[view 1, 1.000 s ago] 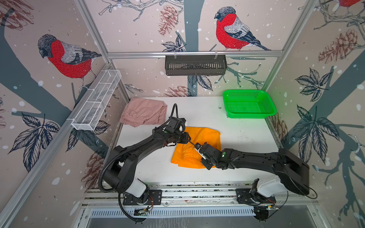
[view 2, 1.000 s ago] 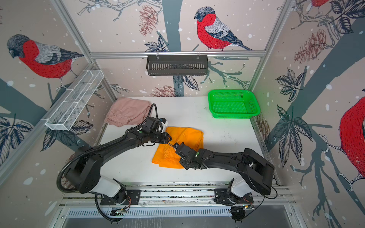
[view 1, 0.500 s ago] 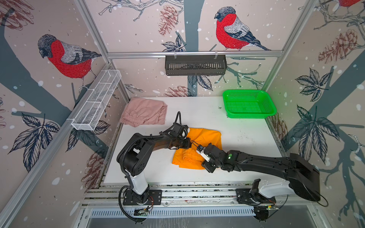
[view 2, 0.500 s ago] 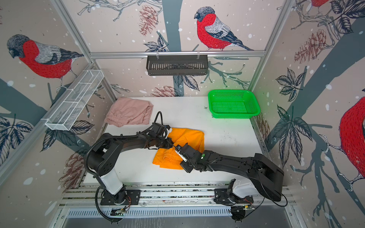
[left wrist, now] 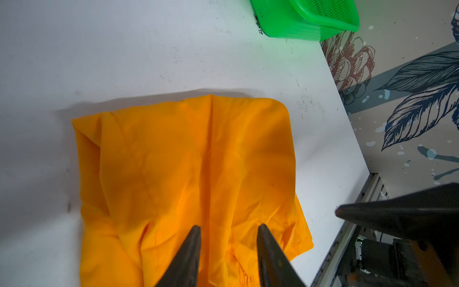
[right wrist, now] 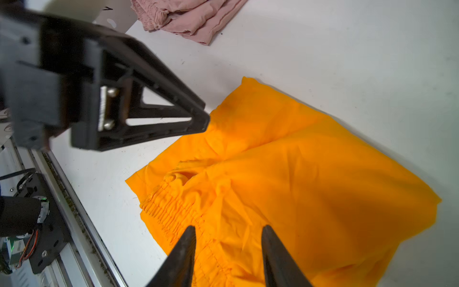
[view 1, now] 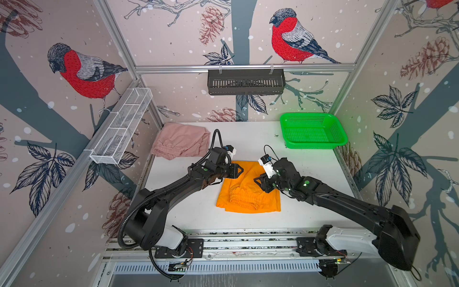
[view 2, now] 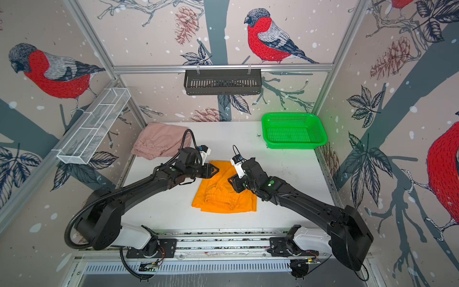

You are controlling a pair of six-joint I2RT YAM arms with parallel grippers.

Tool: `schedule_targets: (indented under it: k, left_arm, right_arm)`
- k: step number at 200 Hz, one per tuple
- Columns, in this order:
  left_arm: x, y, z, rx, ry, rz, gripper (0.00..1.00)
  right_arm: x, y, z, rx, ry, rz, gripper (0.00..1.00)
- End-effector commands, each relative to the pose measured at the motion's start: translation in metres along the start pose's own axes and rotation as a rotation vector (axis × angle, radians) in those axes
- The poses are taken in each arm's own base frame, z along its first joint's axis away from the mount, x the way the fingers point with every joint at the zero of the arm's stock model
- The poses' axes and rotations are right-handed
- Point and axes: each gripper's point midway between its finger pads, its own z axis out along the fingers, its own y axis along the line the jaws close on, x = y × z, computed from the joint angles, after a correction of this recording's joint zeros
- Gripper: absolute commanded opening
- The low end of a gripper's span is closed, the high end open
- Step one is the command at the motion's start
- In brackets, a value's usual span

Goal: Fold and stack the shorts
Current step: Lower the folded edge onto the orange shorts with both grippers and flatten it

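Observation:
The orange shorts (view 1: 248,198) (view 2: 223,198) lie folded mid-table, with the gathered waistband towards the front edge. My left gripper (view 1: 239,171) (view 2: 215,171) hovers at their far left corner. Its jaws stand open over the cloth (left wrist: 186,161) with nothing between them (left wrist: 228,227). My right gripper (view 1: 258,180) (view 2: 232,180) hangs over the cloth's far right part, open and empty (right wrist: 228,228), well above it. The pink shorts (view 1: 181,141) (view 2: 161,139) (right wrist: 188,17) lie bunched at the back left corner.
A green mesh basket (view 1: 313,145) (view 2: 293,146) (left wrist: 298,29) stands at the back right. On the back wall hangs a black rack (view 1: 246,82), and a white wire shelf (view 1: 121,126) runs along the left wall. Bare white table (view 1: 310,174) surrounds the orange cloth.
My right gripper was down at the front of the orange shorts, by the waistband, while my left hovered over their far left part. The right one has let the cloth go and risen, and the cloth now lies in a more compact fold.

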Motion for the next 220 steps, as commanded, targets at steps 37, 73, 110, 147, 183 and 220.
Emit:
schedule_targets:
  k: [37, 73, 110, 147, 183, 220]
  left_arm:
    - [0.074, 0.008, 0.017, -0.045, 0.113, -0.046, 0.24]
    - [0.116, 0.030, 0.027, -0.097, 0.204, -0.083, 0.16]
    - [0.138, 0.047, 0.023, -0.144, 0.230, -0.088, 0.16]
    - [0.119, 0.034, 0.025, -0.107, 0.195, -0.057, 0.27]
    - [0.080, 0.009, 0.010, -0.070, 0.097, -0.027, 0.89]
    - [0.051, 0.002, -0.022, -0.119, -0.019, -0.034, 0.98]
  right_arm:
    - [0.055, -0.017, 0.035, 0.006, 0.112, 0.150, 0.34]
    - [0.097, -0.039, 0.033, 0.072, 0.186, 0.296, 0.26]
    - [0.131, -0.058, 0.028, 0.123, 0.242, 0.435, 0.27]
    - [0.094, -0.064, 0.012, 0.148, 0.162, 0.389, 0.35]
    - [0.038, -0.042, -0.011, 0.076, 0.014, 0.257, 0.42]
    - [0.030, 0.015, 0.009, -0.070, 0.022, 0.075, 0.51]
